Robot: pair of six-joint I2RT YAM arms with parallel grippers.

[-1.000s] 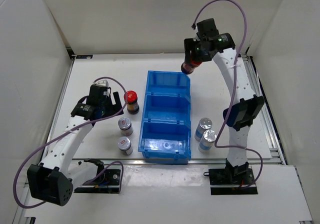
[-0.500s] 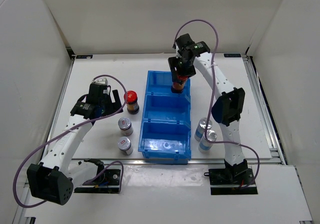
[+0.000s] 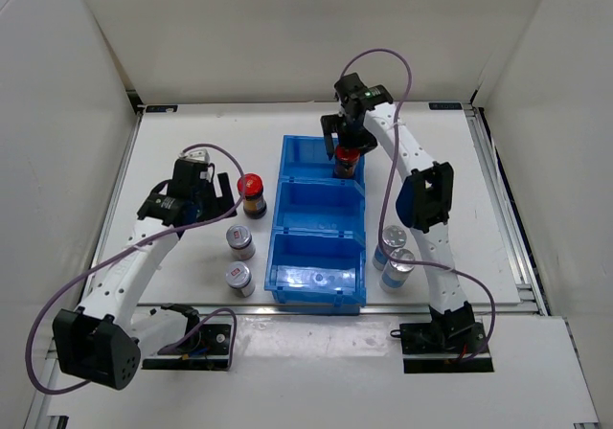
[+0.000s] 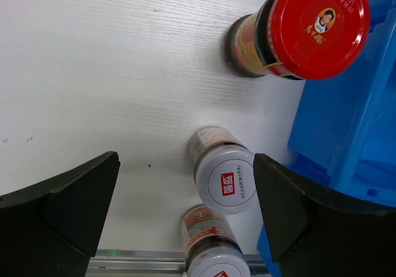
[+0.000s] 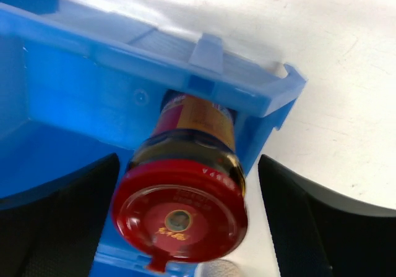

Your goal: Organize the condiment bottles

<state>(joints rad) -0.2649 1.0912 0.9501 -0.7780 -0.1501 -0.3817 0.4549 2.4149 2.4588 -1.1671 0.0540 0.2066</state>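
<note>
White tabletop (image 3: pixel 192 142), blue bin (image 3: pixel 278 228) in the middle. The right gripper (image 3: pixel 347 151) hangs with jaws spread wide around a red-capped bottle (image 5: pixel 185 190) sitting in the bin's far compartment. The left gripper (image 3: pixel 220 197) hovers released over the table, just beside the other red-capped bottle (image 4: pixel 297 33) and a short silver-capped bottle (image 4: pixel 226 181).

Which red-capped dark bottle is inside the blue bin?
The red-capped dark bottle at the right tool, in the blue plastic bin's far compartment; the other bottle stands outside on the white table.

Bright, even light; soft shadows.
</note>
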